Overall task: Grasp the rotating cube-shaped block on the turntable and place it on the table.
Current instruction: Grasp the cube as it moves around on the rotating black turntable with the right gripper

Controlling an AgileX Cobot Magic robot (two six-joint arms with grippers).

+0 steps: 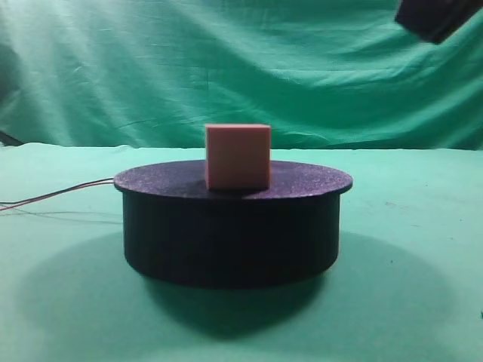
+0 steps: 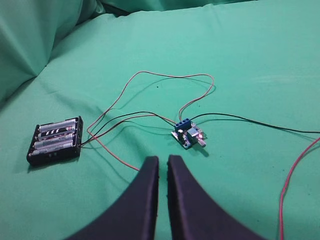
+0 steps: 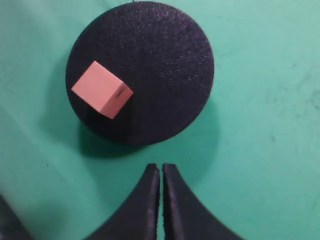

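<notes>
The pinkish-tan cube-shaped block (image 1: 238, 156) stands on the black turntable (image 1: 302, 219) in the middle of the green table (image 1: 423, 249). In the right wrist view the block (image 3: 101, 89) sits on the left part of the turntable's top (image 3: 160, 65), with a small dark mark on one side. My right gripper (image 3: 161, 167) is shut and empty, high above the table beside the turntable's near rim; part of it shows at the top right of the exterior view (image 1: 434, 16). My left gripper (image 2: 163, 160) is shut and empty above the cloth, away from the turntable.
Thin wires (image 1: 56, 194) trail left from the turntable. In the left wrist view a black battery holder (image 2: 55, 140) and a small circuit board (image 2: 187, 134) lie on the cloth, joined by red and black wires (image 2: 150, 80). A green drape (image 1: 151, 68) hangs behind.
</notes>
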